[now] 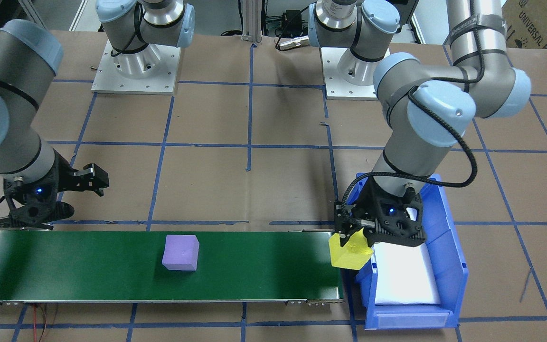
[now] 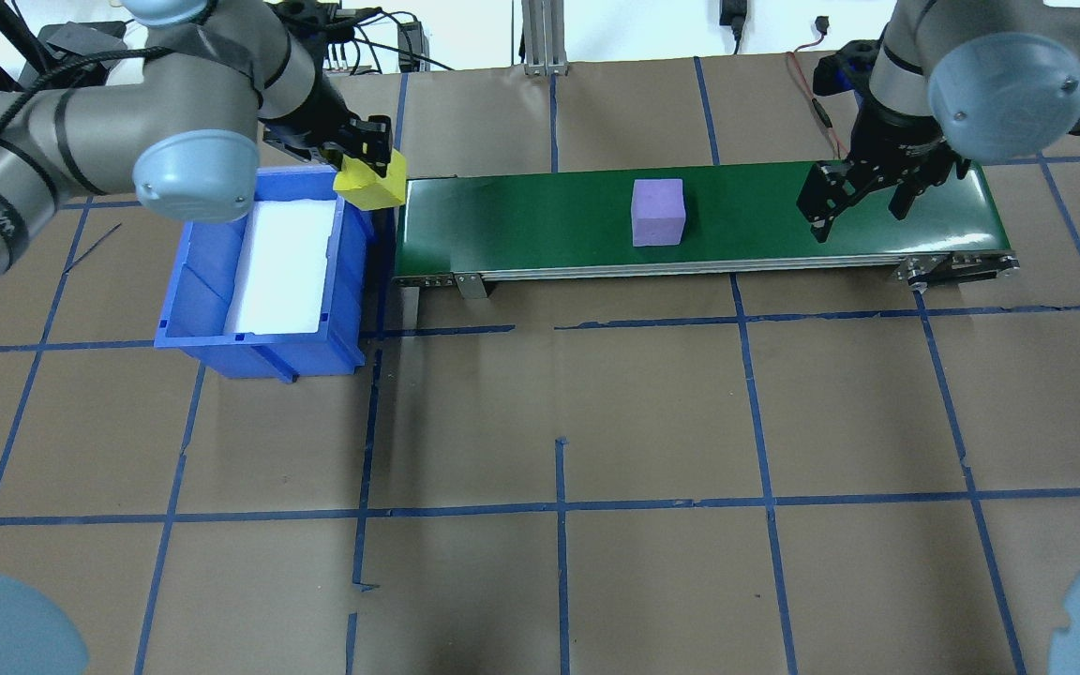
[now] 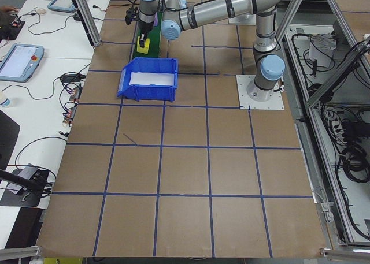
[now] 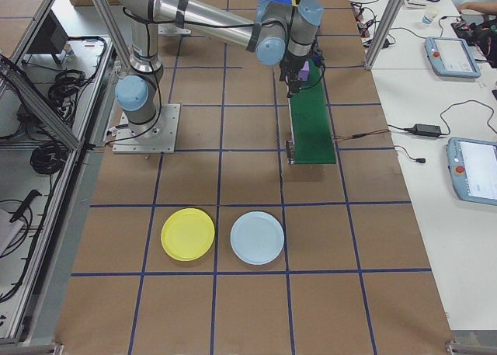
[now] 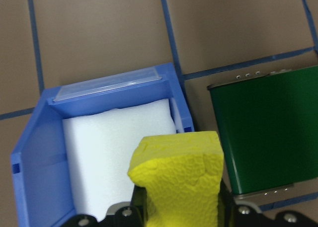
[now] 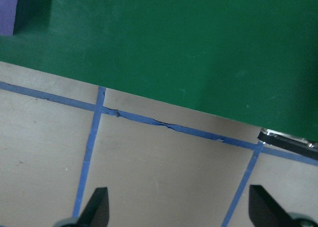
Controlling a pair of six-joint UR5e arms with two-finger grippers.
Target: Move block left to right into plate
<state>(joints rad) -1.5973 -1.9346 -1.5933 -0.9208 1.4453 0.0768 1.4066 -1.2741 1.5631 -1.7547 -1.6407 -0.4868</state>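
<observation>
A yellow block (image 2: 373,185) hangs tilted between the blue bin and the left end of the green belt (image 2: 521,220), with my left gripper (image 2: 364,157) shut on it. The left wrist view shows this yellow block (image 5: 179,177) large between the fingers. A purple block (image 2: 657,212) rests on the middle of the belt. My right gripper (image 2: 857,217) is open over the belt's right end, empty, well to the right of the purple block. The yellow plate (image 4: 187,234) lies on the table far off, seen only in the exterior right view.
The blue bin (image 2: 221,330) holds a white foam pad (image 2: 282,262) and stands against the belt's left end. A pale blue plate (image 4: 257,237) lies beside the yellow one. Brown paper with blue tape lines covers the table (image 2: 559,422).
</observation>
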